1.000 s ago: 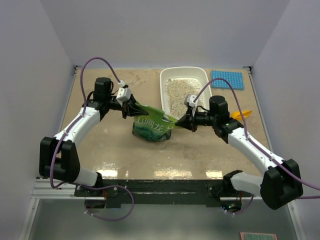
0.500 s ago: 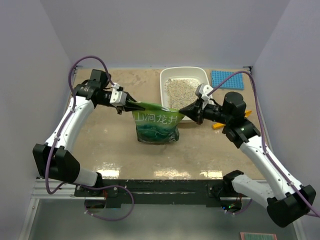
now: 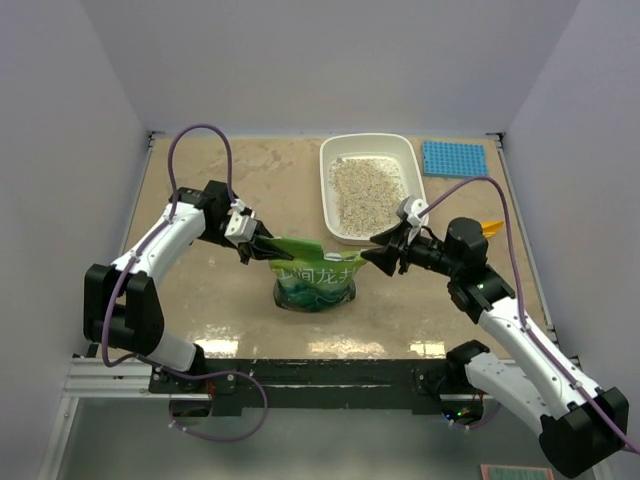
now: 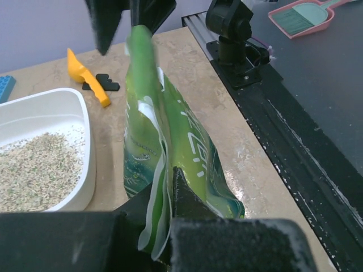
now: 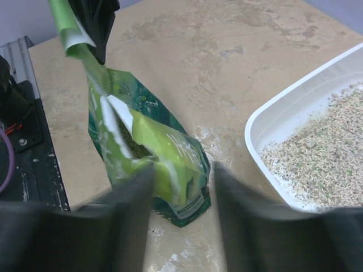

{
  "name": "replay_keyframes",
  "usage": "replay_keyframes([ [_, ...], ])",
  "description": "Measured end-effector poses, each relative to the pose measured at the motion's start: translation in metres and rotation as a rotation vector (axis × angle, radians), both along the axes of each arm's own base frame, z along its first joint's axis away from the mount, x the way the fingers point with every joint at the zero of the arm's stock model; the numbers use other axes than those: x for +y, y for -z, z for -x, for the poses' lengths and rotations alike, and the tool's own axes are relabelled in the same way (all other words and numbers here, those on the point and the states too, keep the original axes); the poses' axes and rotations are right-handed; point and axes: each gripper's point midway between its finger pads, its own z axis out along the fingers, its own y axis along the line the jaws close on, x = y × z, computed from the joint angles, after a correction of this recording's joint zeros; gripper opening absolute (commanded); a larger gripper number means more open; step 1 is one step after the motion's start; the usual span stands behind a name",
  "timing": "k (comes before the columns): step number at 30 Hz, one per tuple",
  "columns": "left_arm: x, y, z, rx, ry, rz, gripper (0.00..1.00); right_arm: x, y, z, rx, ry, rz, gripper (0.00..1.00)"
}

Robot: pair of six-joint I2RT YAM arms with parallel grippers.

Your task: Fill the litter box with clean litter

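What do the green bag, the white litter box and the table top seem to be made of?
Green bag: thin glossy plastic film, probably; it crinkles and catches highlights.
Litter box: rigid smooth white plastic, seemingly moulded, with rounded rim.
Table top: mottled beige, stone-like, polished enough to mirror lights; real stone or laminate cannot be told.
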Motion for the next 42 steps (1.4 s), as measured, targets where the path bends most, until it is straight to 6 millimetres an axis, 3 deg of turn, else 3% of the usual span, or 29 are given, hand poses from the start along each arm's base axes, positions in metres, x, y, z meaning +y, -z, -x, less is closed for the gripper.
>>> replay_keyframes([
  [3,-0.002,0.003,0.003,0.022,0.008,0.01,0.0,-0.005,-0.003,0.0,-0.013,0.032,-0.016,0.74],
  [5,-0.002,0.002,0.006,0.025,0.012,0.011,0.0,-0.007,-0.008,0.002,-0.028,0.042,-0.028,0.76],
  [10,-0.002,0.001,0.009,0.041,0.016,0.008,0.0,-0.008,-0.02,0.012,-0.066,0.019,-0.05,0.75],
  [17,-0.001,-0.003,0.012,0.022,0.016,0.005,0.0,0.004,-0.007,0.04,-0.029,-0.176,-0.013,0.74],
  [21,0.0,-0.006,0.015,-0.003,0.021,-0.006,0.0,0.008,-0.013,0.048,-0.045,-0.249,0.008,0.74],
  [25,-0.002,-0.007,0.02,-0.013,0.036,-0.011,0.0,0.011,-0.012,0.044,-0.053,-0.286,0.037,0.73],
  [33,-0.004,-0.009,0.026,-0.039,0.051,-0.02,0.0,0.014,0.012,0.031,0.014,-0.29,0.091,0.73],
  [42,-0.003,-0.01,0.027,-0.052,0.051,-0.025,0.0,0.018,0.013,0.028,0.018,-0.292,0.053,0.56],
])
